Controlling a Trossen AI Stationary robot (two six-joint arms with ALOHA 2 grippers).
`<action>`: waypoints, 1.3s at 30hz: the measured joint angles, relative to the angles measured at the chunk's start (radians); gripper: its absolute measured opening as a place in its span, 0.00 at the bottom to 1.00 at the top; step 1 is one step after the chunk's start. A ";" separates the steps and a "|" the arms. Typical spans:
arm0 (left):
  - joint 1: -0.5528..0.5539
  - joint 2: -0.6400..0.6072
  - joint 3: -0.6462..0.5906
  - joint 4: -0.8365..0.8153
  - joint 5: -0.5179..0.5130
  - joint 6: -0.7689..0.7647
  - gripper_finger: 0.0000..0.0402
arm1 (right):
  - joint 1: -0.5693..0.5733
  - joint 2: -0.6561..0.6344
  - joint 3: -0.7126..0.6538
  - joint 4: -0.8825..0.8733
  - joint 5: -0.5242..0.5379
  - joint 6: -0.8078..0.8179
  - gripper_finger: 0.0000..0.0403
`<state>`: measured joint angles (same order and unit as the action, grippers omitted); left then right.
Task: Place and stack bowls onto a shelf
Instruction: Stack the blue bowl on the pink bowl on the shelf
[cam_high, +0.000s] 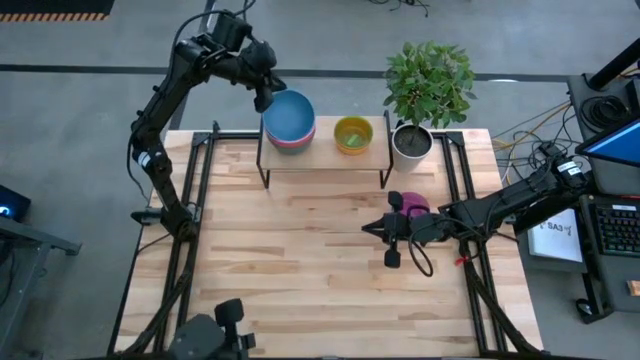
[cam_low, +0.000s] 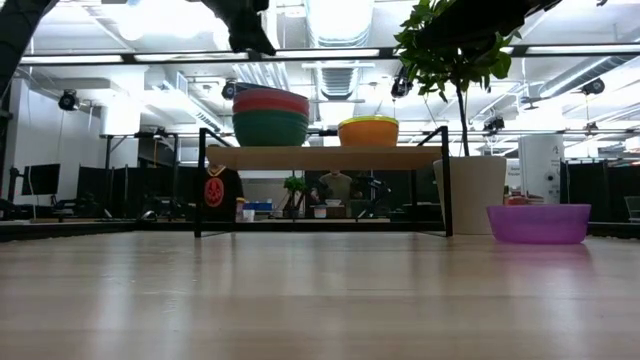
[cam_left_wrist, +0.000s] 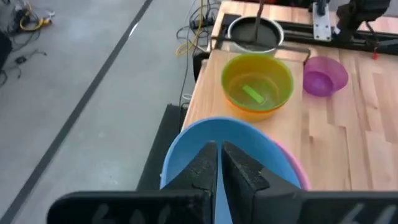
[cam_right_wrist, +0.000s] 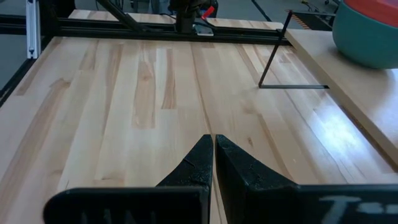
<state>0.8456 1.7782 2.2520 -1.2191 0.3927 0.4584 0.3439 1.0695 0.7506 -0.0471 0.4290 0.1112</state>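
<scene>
The shelf (cam_high: 325, 162) stands at the table's far side. On its left part sits a nested stack of large bowls (cam_high: 289, 120) with a blue one on top, and teal and red walls (cam_low: 270, 118) showing from the side. An orange bowl (cam_low: 368, 131) with a yellow one nested inside (cam_left_wrist: 258, 84) rests to the stack's right. A purple bowl (cam_high: 412, 205) rests on the tabletop right of the shelf. My left gripper (cam_left_wrist: 219, 163) hangs shut above the blue bowl's far left rim, clear of it (cam_low: 254, 42). My right gripper (cam_high: 368, 228) is shut over the table beside the purple bowl.
A white pot with a green plant (cam_high: 412, 140) stands at the shelf's right end, near the purple bowl. The wide stretch of tabletop (cam_right_wrist: 143, 106) in front of the shelf is bare wood. Black frame rails (cam_high: 195, 200) run along both sides of the table.
</scene>
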 joint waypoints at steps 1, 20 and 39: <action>0.002 0.001 -0.011 0.007 -0.004 0.000 0.01 | 0.000 0.000 0.000 0.000 0.000 0.000 0.02; 0.051 0.000 -0.290 0.180 -0.117 -0.081 0.00 | 0.000 0.000 0.000 0.000 0.000 -0.006 0.02; -0.182 -0.014 -0.398 0.398 -0.136 -0.203 0.00 | -0.011 0.000 -0.001 0.000 0.000 -0.008 0.02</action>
<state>0.6635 1.7645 1.8541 -0.8210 0.2564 0.2558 0.3332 1.0695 0.7493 -0.0475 0.4294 0.1031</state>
